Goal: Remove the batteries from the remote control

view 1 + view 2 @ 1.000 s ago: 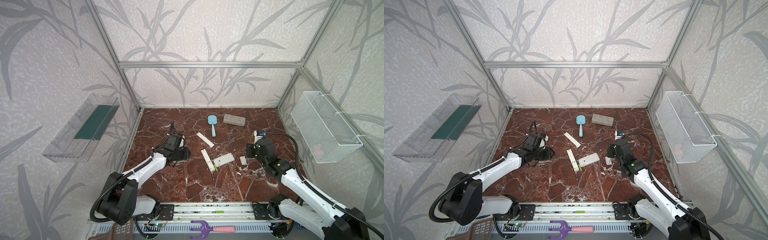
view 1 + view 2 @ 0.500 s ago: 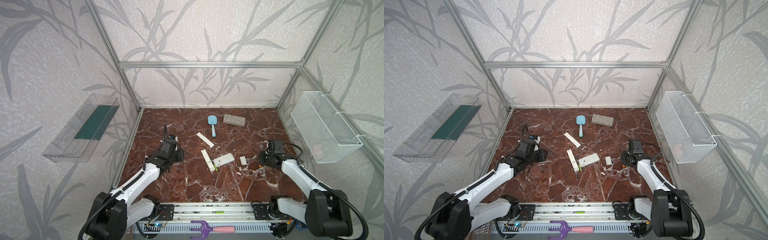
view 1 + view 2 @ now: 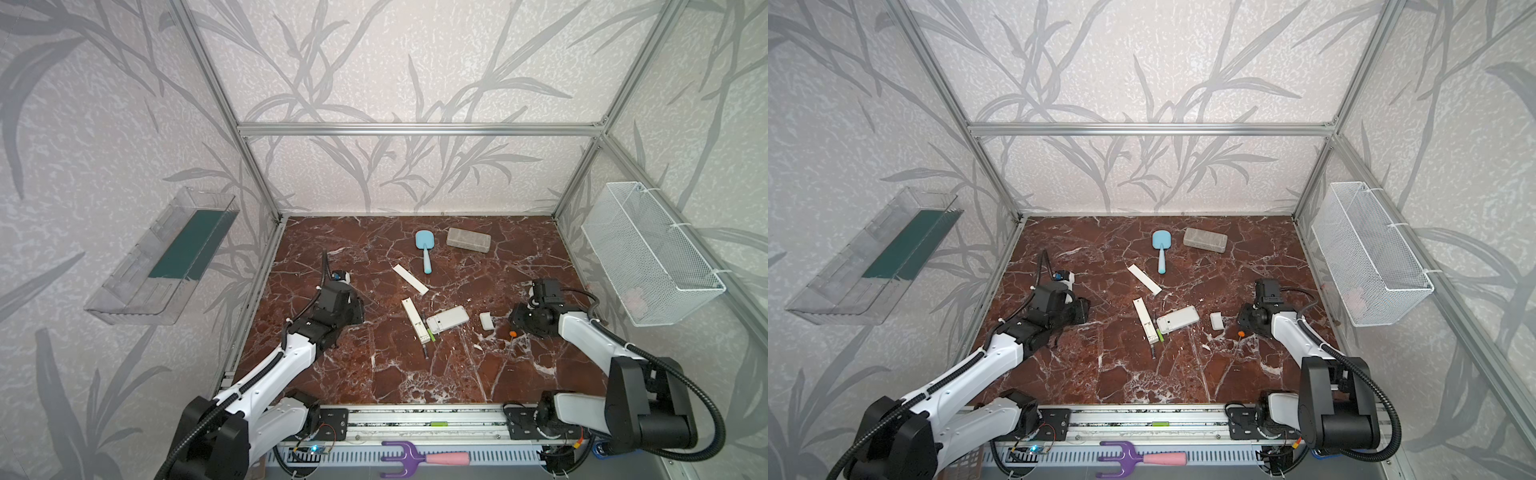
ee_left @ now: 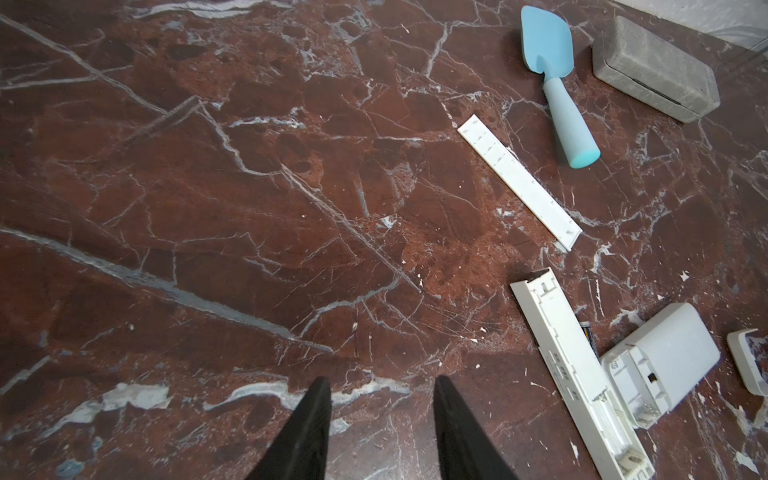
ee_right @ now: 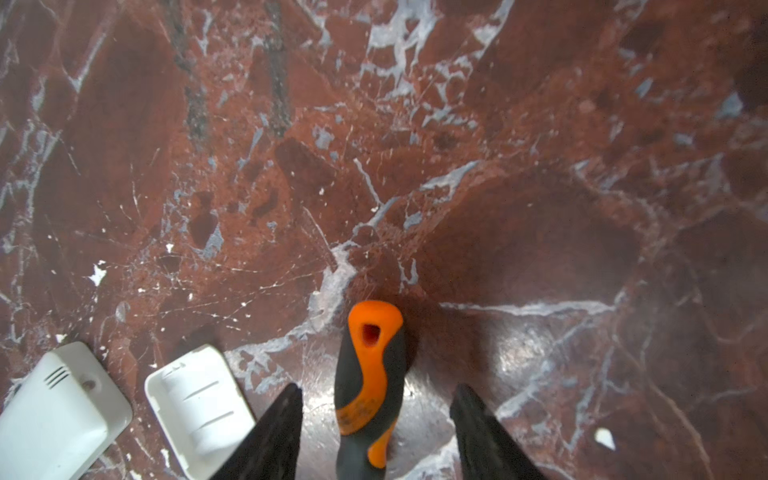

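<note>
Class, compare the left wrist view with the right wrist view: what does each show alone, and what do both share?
Only the left wrist view: blue scoop, grey case, long white cover, slim remote, and the left gripper, open and empty. Only the right wrist view: orange-and-black screwdriver lying between the right gripper's open fingers. Both: marble table, wide white remote, small white cover.

Parted, seemingly: left gripper (image 4: 382, 382), right gripper (image 5: 377, 388)

In a top view the right gripper (image 3: 523, 326) hides most of the orange-and-black plastic screwdriver (image 3: 513, 333), right of centre; the lime-green cylindrical battery (image 3: 432, 337), mid-frame, shows only a sliver.
</note>
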